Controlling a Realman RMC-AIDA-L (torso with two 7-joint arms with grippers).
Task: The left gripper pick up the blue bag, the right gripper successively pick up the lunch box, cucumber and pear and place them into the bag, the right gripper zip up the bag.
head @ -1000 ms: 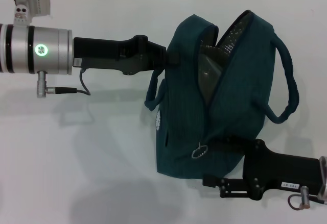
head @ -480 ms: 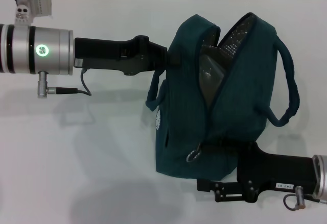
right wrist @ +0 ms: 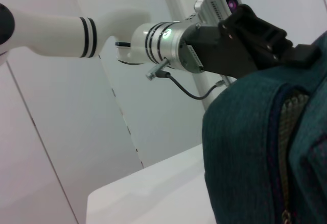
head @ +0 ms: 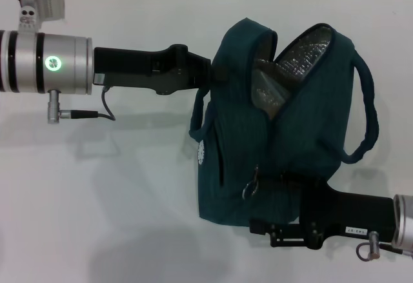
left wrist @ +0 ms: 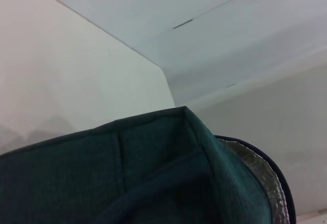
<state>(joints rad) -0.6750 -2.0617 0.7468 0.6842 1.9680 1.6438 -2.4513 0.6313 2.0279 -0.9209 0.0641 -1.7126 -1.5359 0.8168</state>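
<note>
Your left gripper [head: 216, 71] reaches in from the left side of the white table [head: 116, 186] and meets the blue bag [head: 284, 147] at its upper left edge; its fingertips are buried in the fabric, so you cannot tell how the jaws stand. The bag stands upright, mouth gaping, silver foil lining [head: 303, 54] exposed. Your right gripper [head: 274, 189] sits against the bag's lower front, just beside the zipper ring [head: 250, 189]; its jaws are hidden there too.
</note>
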